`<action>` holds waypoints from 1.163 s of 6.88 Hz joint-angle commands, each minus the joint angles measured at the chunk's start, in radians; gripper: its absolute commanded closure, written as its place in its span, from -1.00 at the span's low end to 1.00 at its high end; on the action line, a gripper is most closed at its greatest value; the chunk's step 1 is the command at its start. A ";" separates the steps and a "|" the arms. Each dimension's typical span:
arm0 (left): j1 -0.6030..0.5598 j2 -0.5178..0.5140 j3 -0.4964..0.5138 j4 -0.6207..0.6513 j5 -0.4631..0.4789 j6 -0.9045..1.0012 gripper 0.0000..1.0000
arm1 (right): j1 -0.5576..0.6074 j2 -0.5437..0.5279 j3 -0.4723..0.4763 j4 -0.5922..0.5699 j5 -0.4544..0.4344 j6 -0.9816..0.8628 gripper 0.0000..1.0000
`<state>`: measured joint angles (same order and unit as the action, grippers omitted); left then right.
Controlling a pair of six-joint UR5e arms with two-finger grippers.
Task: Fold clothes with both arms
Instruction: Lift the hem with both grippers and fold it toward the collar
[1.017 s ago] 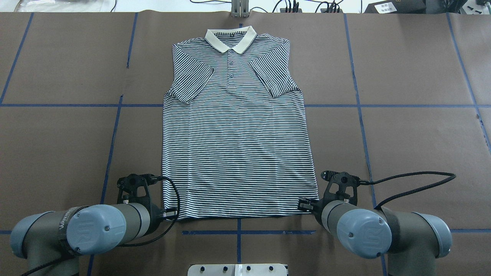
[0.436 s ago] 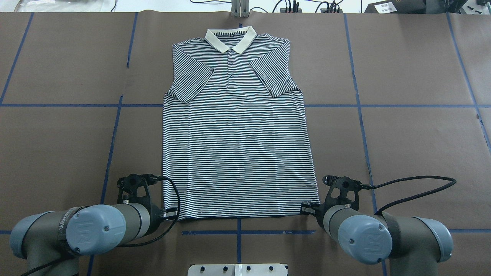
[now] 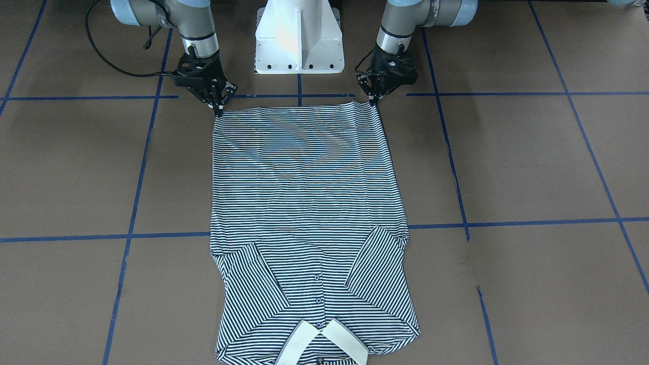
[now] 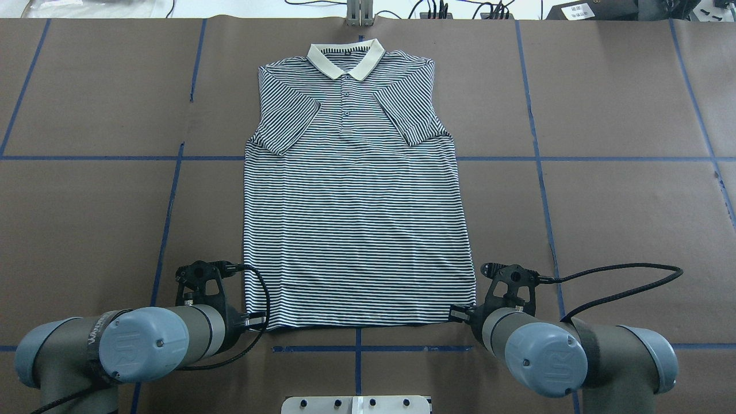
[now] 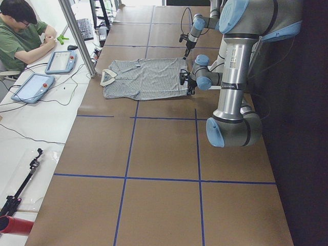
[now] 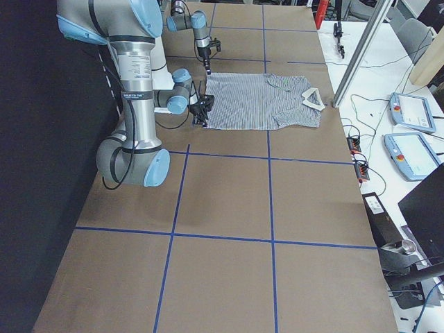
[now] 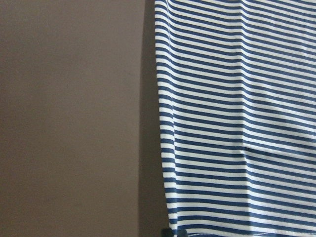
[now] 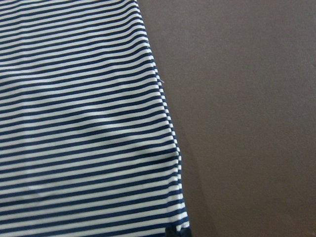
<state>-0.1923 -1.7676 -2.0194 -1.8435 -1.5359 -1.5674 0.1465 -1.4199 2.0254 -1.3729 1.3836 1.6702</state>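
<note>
The striped polo shirt [image 4: 356,218] lies flat and face up on the brown table, cream collar [image 4: 345,57] at the far end and both sleeves folded inward. My left gripper [image 3: 374,101] is shut on the near hem corner on its side, and only its dark tip [image 7: 170,232] shows at the hem in the left wrist view. My right gripper [image 3: 218,109] is shut on the other near hem corner, its tip [image 8: 177,231] at the shirt's [image 8: 84,123] edge. The hem still rests low on the table between them.
The white pedestal base [image 3: 299,40] stands just in front of the hem. A black cable [image 4: 621,276] loops out from the right arm. Blue tape lines [image 4: 356,348] grid the table. A person [image 5: 20,36] sits beyond the far end, by teach pendants [image 5: 31,87]. A metal post [image 4: 359,14] stands behind the collar.
The right arm has shifted slightly toward the robot's base at its hem corner. The left arm and the shirt look unchanged.
</note>
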 commanded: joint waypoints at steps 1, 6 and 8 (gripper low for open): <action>-0.009 0.014 -0.090 0.029 -0.007 0.012 1.00 | 0.022 -0.028 0.072 -0.006 0.029 -0.016 1.00; -0.131 -0.185 -0.573 0.705 -0.248 0.106 1.00 | 0.194 0.006 0.656 -0.538 0.376 -0.090 1.00; -0.310 -0.257 -0.437 0.704 -0.254 0.316 1.00 | 0.341 0.213 0.423 -0.545 0.385 -0.213 1.00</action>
<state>-0.3889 -1.9744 -2.5357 -1.1457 -1.7814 -1.3630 0.3999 -1.3219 2.5772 -1.9058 1.7592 1.5162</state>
